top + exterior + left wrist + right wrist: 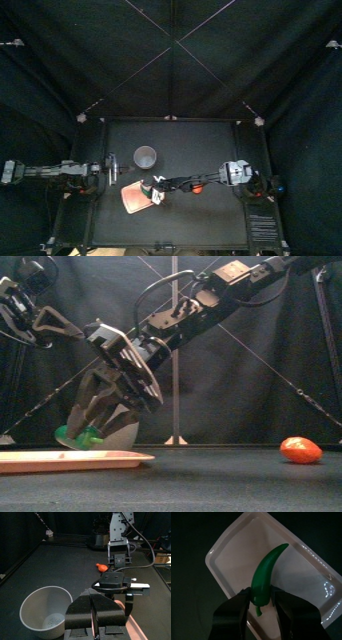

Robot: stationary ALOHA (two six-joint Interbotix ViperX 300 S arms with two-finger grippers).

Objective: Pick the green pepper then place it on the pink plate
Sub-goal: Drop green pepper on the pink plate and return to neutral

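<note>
The green pepper (266, 571) is long and curved, and my right gripper (261, 598) is shut on its stem end. It hangs just above the pink plate (234, 547), pointing across the plate's middle. In the front view the pepper (78, 438) is a little above the plate (54, 460) at the left, under the right gripper (91, 421). From above, the right gripper (154, 189) reaches over the plate (134, 200) at the table's front middle. My left gripper (95, 619) rests shut and holds nothing at the table's left (112, 165).
A tall grey speckled cup (144, 155) stands behind the plate, seen near the left gripper (44, 609). A red toy (301, 449) lies on the table to the right, below the right arm.
</note>
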